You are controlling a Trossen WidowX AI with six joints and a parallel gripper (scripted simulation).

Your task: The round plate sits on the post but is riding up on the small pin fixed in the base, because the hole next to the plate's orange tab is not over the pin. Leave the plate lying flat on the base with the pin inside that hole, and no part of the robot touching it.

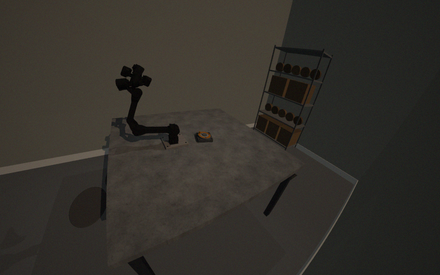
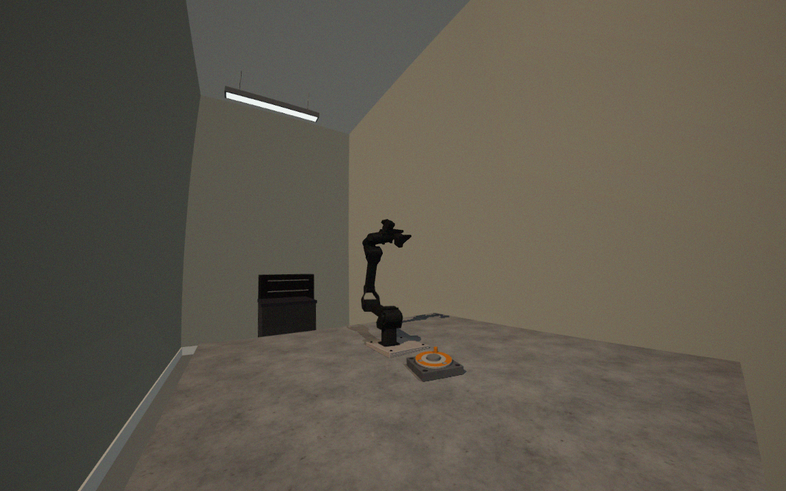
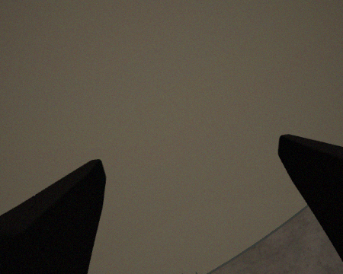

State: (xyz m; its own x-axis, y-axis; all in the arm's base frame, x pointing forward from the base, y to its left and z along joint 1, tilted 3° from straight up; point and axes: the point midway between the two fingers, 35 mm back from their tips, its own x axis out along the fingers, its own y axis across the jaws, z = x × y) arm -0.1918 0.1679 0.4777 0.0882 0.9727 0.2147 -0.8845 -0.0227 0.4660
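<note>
I am watching one arm rearing high over its mount, its gripper standing wide open and holding nothing, facing the wall. Right of the arm, one plate with an orange ring is sitting on one grey base on the table. I am reading no writing anywhere.

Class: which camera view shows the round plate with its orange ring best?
The exterior view: the round plate sits nearest, its orange ring and tab distinct on the grey base. The top view shows it smaller and dimmer. The wrist view misses it.
</note>
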